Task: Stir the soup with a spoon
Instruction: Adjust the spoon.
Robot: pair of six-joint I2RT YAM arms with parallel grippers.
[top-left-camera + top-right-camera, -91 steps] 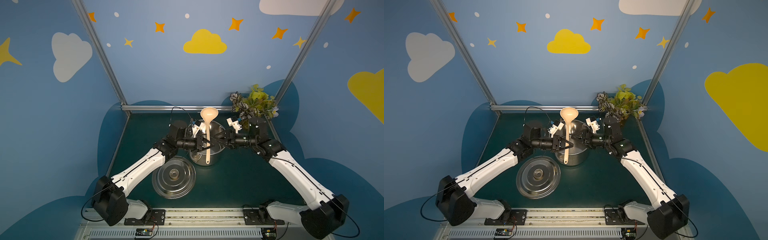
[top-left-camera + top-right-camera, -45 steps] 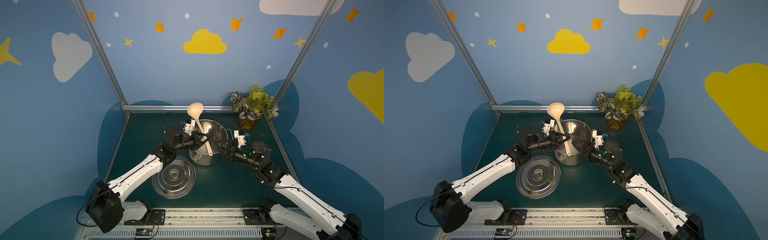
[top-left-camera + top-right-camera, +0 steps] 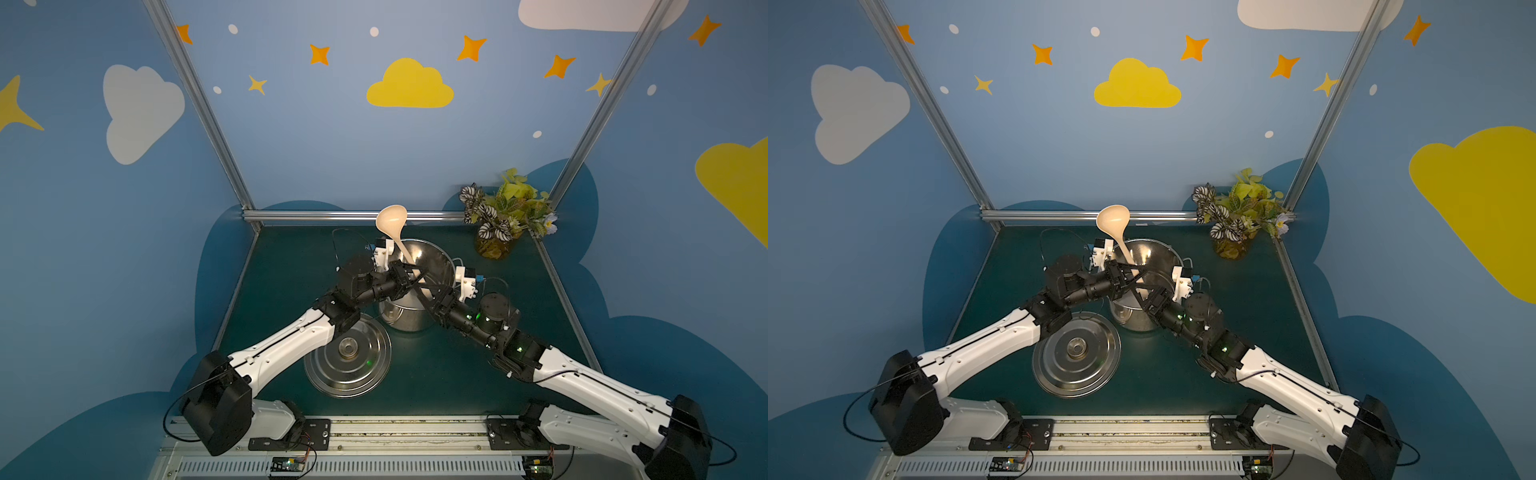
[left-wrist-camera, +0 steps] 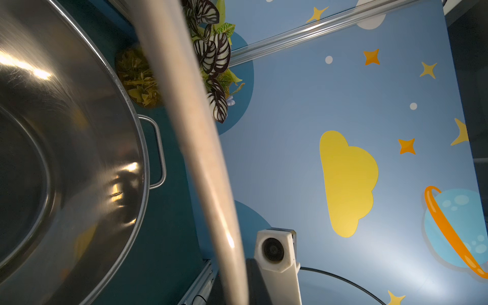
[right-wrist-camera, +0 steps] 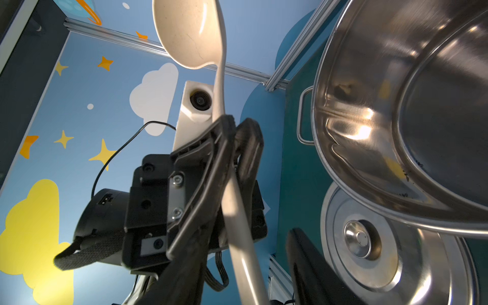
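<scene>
Nearest, past the lid (image 3: 353, 376) lying flat on the table, the right gripper (image 3: 420, 287) stands part-open astride the low end of the spoon (image 5: 234, 206), with a gap showing beside one finger. The left gripper (image 5: 236, 132) is clamped on the handle at mid-length, holding the spoon bowl-up over the pot (image 3: 436, 266) and leaning toward its far rim. It looks like light, stiff, smooth plastic, so it may pivot in a narrow pinch; a firm hold on the slim handle, away from the bowl, seems best.
</scene>
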